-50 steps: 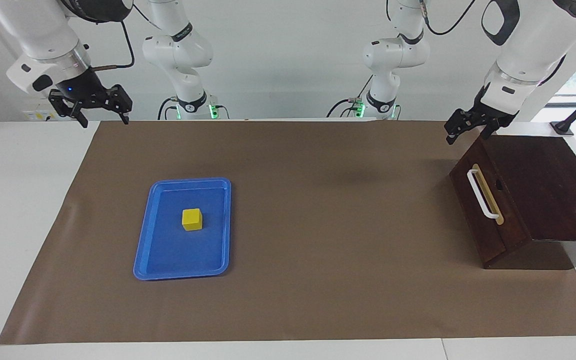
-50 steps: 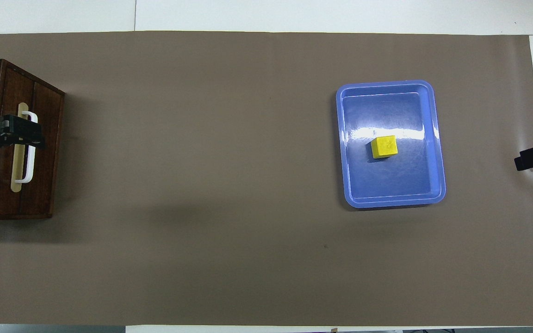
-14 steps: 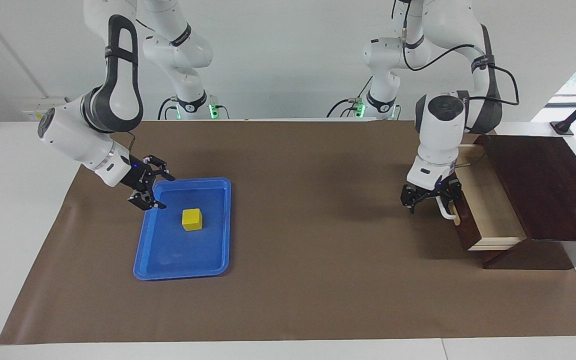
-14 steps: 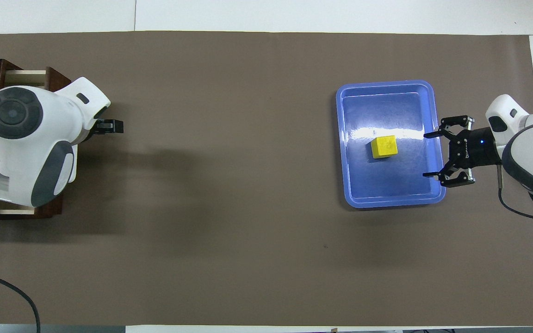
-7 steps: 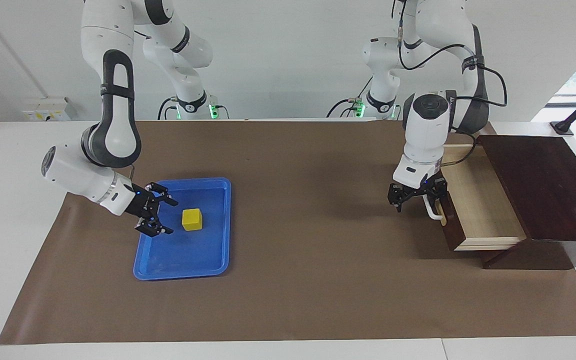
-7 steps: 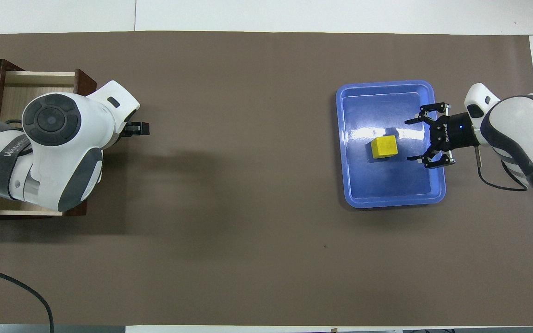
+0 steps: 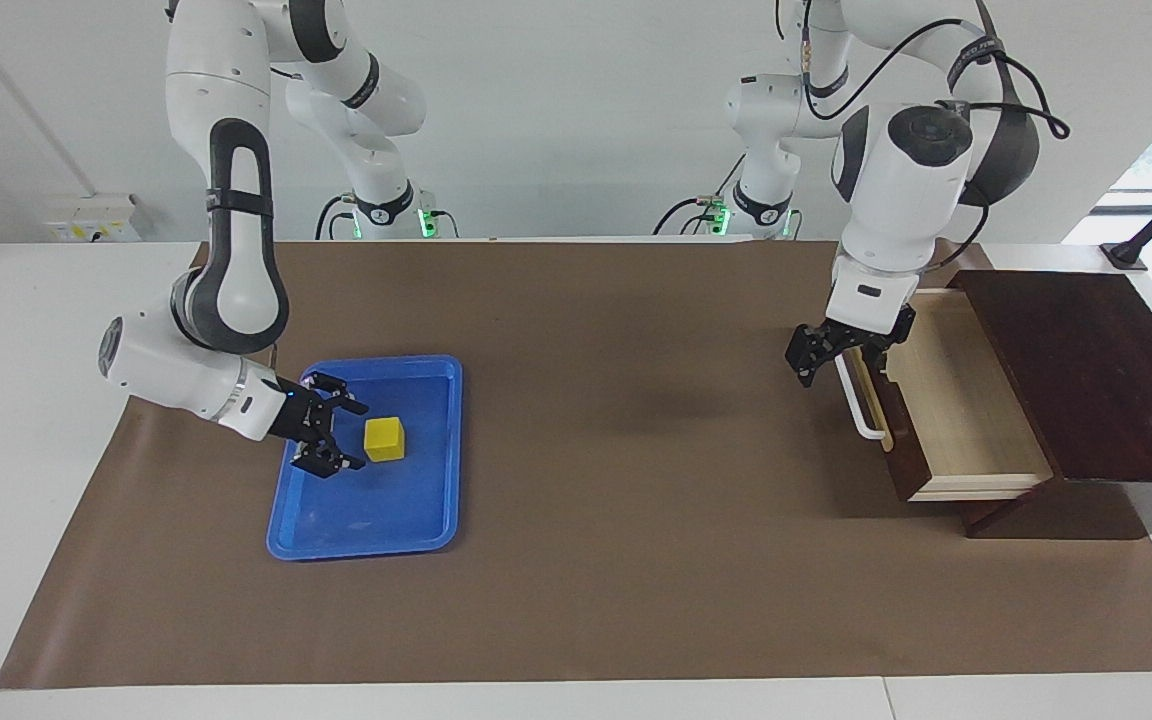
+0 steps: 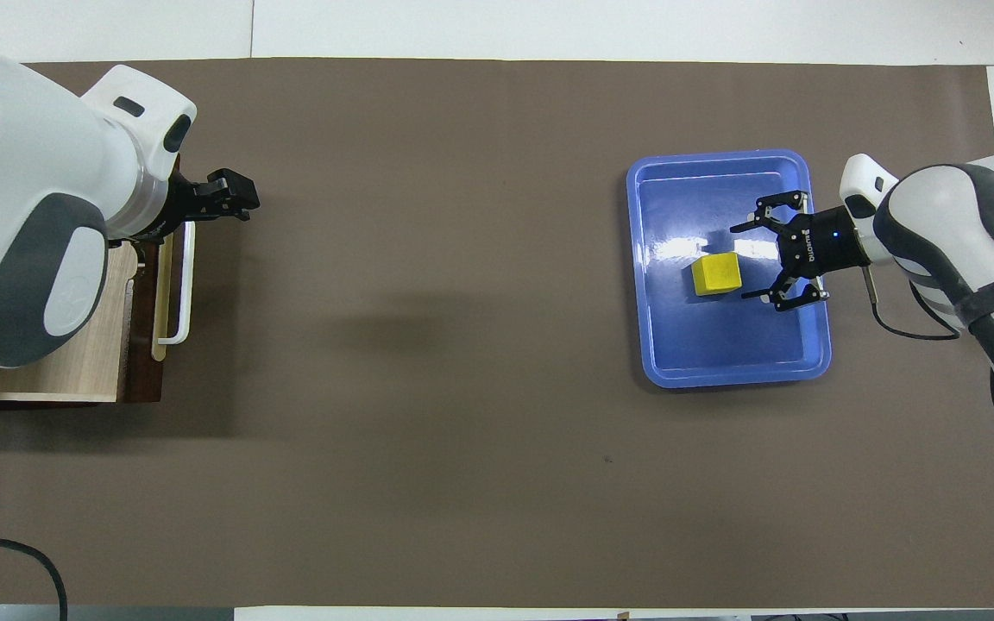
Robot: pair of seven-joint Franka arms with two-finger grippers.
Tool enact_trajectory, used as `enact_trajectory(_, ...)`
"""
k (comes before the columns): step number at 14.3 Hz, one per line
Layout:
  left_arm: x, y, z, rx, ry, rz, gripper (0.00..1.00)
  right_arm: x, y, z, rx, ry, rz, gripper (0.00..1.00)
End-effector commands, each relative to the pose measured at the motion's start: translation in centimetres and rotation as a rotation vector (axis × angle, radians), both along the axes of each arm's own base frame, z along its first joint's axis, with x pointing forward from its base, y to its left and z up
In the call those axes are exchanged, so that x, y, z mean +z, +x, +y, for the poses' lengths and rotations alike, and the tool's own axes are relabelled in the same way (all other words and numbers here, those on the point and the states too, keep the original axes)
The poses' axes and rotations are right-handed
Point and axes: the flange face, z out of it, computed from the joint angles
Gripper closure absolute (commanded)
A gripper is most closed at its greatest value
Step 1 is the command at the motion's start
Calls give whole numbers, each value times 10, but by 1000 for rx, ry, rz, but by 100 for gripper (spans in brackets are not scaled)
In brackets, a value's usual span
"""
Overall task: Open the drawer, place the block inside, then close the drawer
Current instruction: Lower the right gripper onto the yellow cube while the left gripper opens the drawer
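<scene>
The right hand is held spread just beside the block, low in the blue tray, the block lying straight ahead of its fingertips. Toward the left arm's end of the counter, the drawer stands pulled out; the left hand, spread and empty, is raised beside its handle.

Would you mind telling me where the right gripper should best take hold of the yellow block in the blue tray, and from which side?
Probably across two opposite flat side faces of the block, about mid-height. It sits alone and flat on the tray floor, so nothing blocks either face. The right gripper, open and tilted low over the tray, already lines up from the right arm's end of the table; coming in from there lets its fingers straddle the cube.
</scene>
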Motion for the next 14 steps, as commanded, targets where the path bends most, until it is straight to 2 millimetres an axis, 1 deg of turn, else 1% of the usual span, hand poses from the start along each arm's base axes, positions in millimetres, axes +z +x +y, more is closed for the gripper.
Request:
enact_trajectory(1, 29, -17, -5, 228, -79, 44, 0, -6, -5, 5, 19, 25, -8, 0)
enact_trajectory(2, 32, -21, -12, 320, -88, 58, 0, -6, -5, 5, 17, 23, -10, 0)
enact_trajectory(3, 32, -26, -26, 410, -109, 74, 0, -7, -5, 6, 20, 23, -10, 0)
enact_trajectory(5, 31, -31, -32, 628, -136, 106, 0, -7, -5, 8, 33, 23, -18, 0)
enact_trajectory(7, 33, -37, -53, 815, -164, 104, 0, -9, -6, 9, 33, 16, -22, 0)
enact_trajectory(10, 36, -47, -94, 1066, -229, 72, 0, -11, -7, 11, 42, 15, -28, 0)
enact_trajectory(11, 36, -48, -98, 1130, -238, 72, 0, -12, -7, 10, 37, 10, -33, 2)
enact_trajectory(12, 32, -49, -107, 1169, -233, 78, 0, -13, -8, 9, 34, 7, -32, 13)
enact_trajectory(13, 27, -51, -116, 1203, -225, 81, 0, -14, -9, 9, 35, 6, -31, 34)
enact_trajectory(14, 12, -48, -124, 1221, -196, 86, 0, -14, -8, 8, 31, 1, -37, 75)
